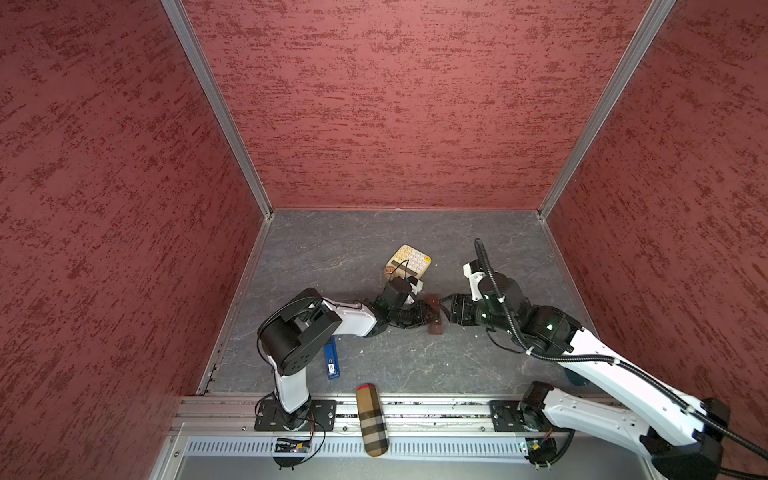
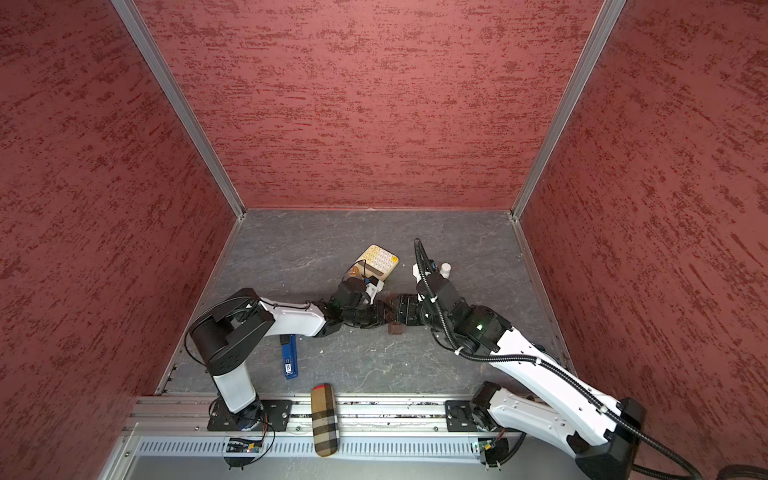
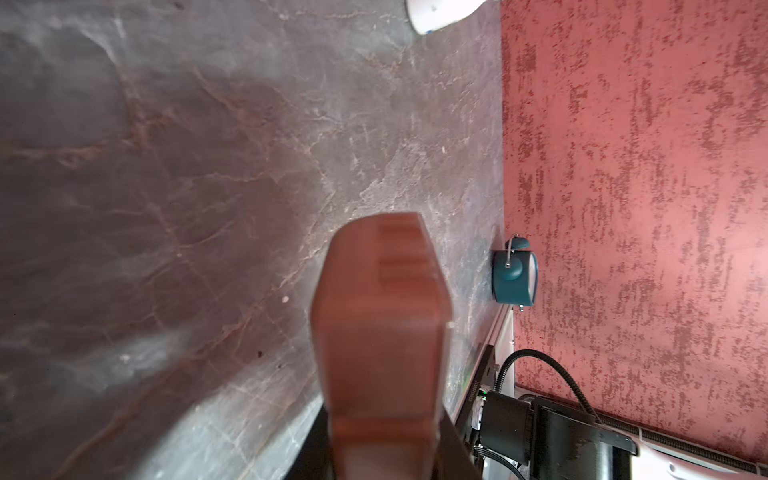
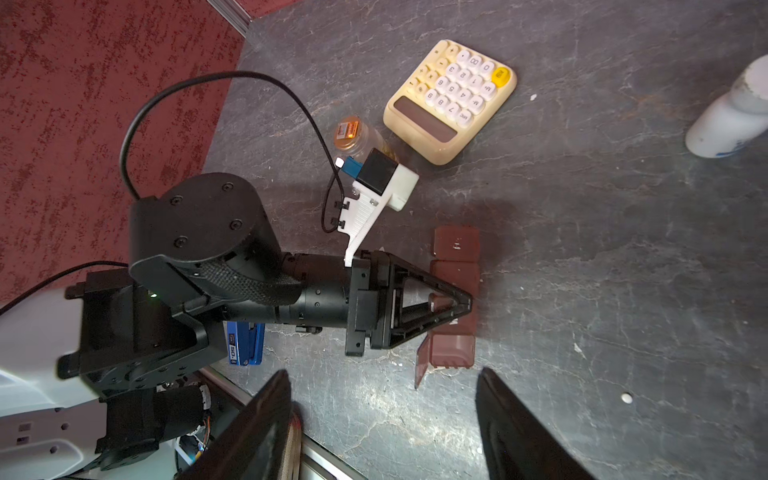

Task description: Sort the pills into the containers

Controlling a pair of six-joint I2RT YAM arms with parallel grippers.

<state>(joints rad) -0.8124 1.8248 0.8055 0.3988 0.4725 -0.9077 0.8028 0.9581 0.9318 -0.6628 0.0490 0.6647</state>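
Containers (image 4: 455,266), one long brown strip. Held just above the surface (image 4: 623,249) between both tools, long way running toward the back wall (image 1: 395,104). Left tool (image 4: 467,303) clamped shut on its middle. Right tool (image 4: 382,372) spread wide, just beside its side. Lid (image 4: 420,363) at the front end open. White pill (image 4: 626,398) loose on the surface, closer to the right tool.
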